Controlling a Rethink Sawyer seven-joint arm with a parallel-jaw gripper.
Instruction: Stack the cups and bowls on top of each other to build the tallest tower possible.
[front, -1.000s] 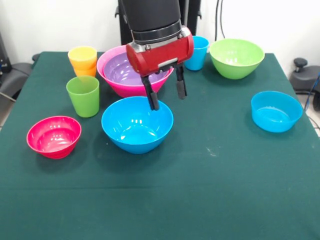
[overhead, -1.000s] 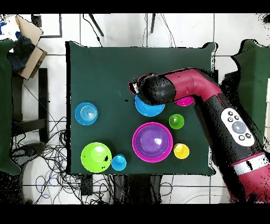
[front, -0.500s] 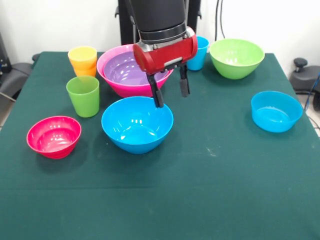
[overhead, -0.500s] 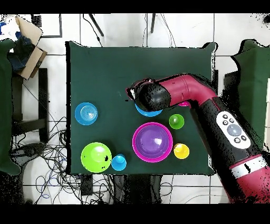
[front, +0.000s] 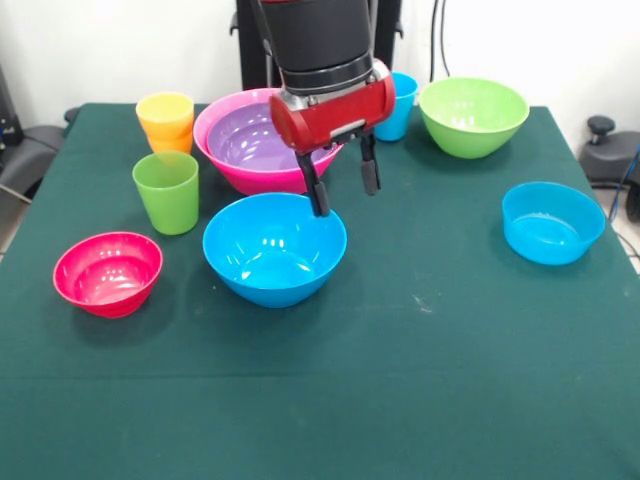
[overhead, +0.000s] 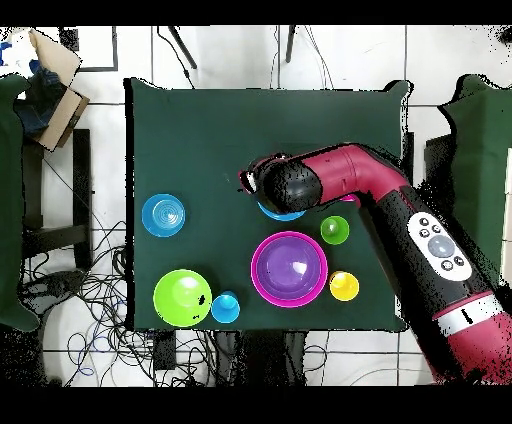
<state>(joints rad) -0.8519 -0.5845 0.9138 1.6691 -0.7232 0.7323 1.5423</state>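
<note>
Hovering, our gripper (front: 342, 190) spreads jaws wide, empty; blue bowl (front: 274, 250) rim under one finger (front: 317, 194), purple bowl (front: 258, 140) behind.

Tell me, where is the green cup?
In the front view the green cup stands at the left, between the stacked yellow cup and the red-pink bowl.

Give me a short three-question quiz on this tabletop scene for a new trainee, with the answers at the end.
1. True or false: the gripper is open.
2. Which bowl sits inside the large pink bowl? A) light green B) purple C) red-pink
3. Fill in: the yellow cup is nested in the ____ cup.

Key:
1. True; its fingers stand apart at the blue bowl rim.
2. B, the purple bowl.
3. Orange; the orange cup shows beneath it.
</note>
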